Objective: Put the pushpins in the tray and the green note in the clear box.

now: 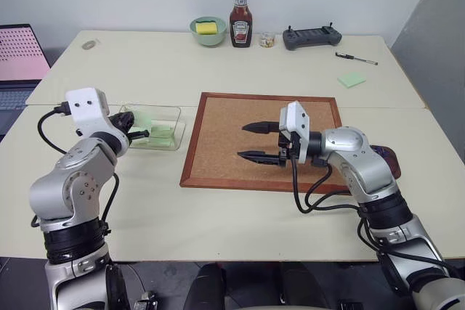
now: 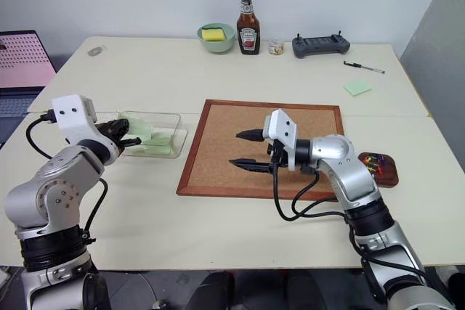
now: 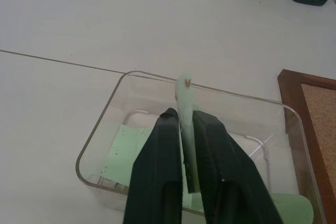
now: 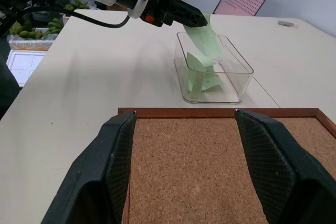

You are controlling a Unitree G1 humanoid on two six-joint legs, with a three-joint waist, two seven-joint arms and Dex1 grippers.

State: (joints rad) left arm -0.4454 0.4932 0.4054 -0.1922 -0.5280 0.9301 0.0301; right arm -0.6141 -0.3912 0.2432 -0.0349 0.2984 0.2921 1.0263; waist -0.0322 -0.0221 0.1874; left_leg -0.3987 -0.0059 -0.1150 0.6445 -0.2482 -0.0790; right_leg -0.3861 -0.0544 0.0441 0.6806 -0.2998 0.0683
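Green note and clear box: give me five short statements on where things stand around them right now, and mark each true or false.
1. The left hand holds the green note above the clear box. True.
2. The clear box has no paper in it. False: other green notes already lie inside.
3. The right hand is open over the cork board and holds nothing. True.
4. The tray holding the pushpins sits beside the clear box. False: it sits at the far side of the cork board from the box.
5. The ketchup bottle lies on its side. False: it stands upright at the table's far edge.
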